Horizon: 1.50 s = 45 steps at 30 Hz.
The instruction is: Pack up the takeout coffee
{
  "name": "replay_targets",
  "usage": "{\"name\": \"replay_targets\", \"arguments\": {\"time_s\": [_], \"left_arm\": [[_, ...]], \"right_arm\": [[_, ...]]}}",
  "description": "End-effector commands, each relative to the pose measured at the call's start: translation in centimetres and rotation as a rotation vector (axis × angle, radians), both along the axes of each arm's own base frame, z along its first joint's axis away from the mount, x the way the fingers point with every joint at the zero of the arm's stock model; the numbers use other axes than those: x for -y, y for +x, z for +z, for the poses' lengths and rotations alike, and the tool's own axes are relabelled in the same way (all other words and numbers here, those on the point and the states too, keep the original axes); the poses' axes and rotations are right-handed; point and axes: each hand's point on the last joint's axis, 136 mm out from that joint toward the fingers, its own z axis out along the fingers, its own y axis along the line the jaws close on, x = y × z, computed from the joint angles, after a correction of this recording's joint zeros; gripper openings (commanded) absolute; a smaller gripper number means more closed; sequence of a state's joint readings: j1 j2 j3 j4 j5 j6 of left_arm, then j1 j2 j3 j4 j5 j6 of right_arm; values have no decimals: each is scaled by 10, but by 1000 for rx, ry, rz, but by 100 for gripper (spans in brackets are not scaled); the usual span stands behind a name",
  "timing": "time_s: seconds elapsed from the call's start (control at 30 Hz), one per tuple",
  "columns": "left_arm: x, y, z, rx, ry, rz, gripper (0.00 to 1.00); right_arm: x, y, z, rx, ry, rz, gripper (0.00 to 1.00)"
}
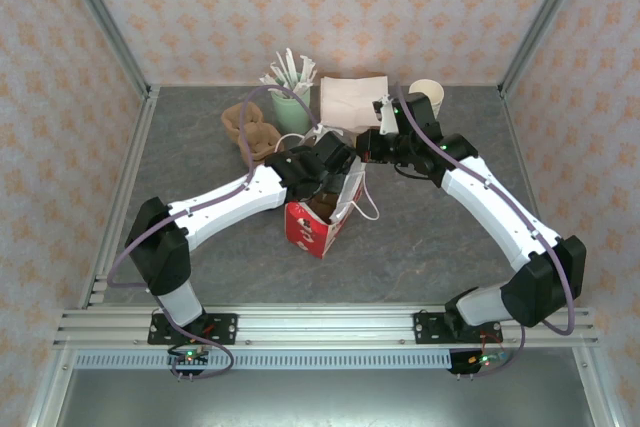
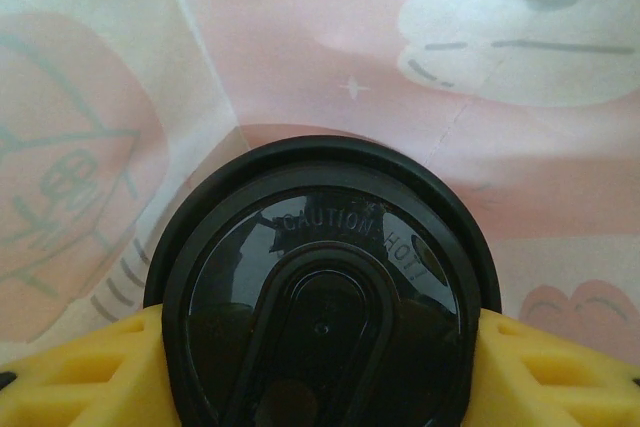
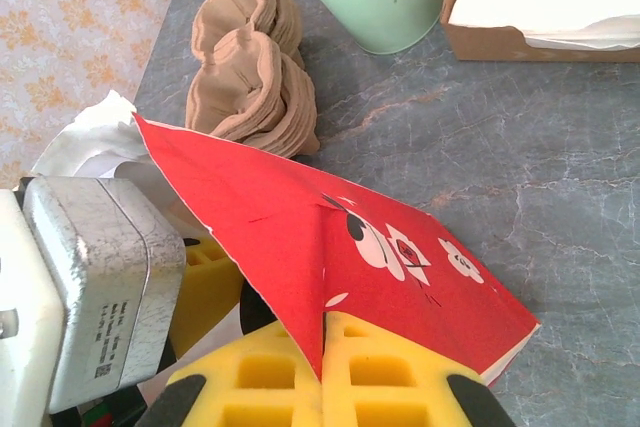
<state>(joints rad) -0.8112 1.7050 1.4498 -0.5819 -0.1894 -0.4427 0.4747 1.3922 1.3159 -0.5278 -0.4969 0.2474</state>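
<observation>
Left gripper (image 2: 320,362) clamps takeout coffee (image 2: 320,247) at lid, within paper bag (image 3: 390,247); right gripper (image 3: 325,372) pinched tight on paper bag edge.

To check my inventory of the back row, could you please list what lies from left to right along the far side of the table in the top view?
Brown pulp carriers → green pail of stirrers → napkin box → cream cup.

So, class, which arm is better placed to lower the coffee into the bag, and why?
Left. The left gripper holds the takeout coffee at the paper bag; the right gripper is pinching the bag's edge.
</observation>
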Motion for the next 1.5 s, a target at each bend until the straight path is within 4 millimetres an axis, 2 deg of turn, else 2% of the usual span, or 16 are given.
{"name": "replay_targets", "arguments": {"time_s": [0.0,0.23,0.7,1.1,1.47], "left_arm": [[5,5,-7,3,7,-22,51],[7,3,-15,-22,20,-42,51],[10,-4,-43,-113,74,-81,50],[16,1,-50,-148,80,-96,50],[16,-2,-69,-204,105,-116,50]], "right_arm": [[-8,3,6,25,38,25,2],[-6,6,1,13,40,17,2],[-8,6,-6,3,35,40,2],[-6,-7,-15,-3,19,86,2],[-6,-10,-16,-5,14,94,2]]}}
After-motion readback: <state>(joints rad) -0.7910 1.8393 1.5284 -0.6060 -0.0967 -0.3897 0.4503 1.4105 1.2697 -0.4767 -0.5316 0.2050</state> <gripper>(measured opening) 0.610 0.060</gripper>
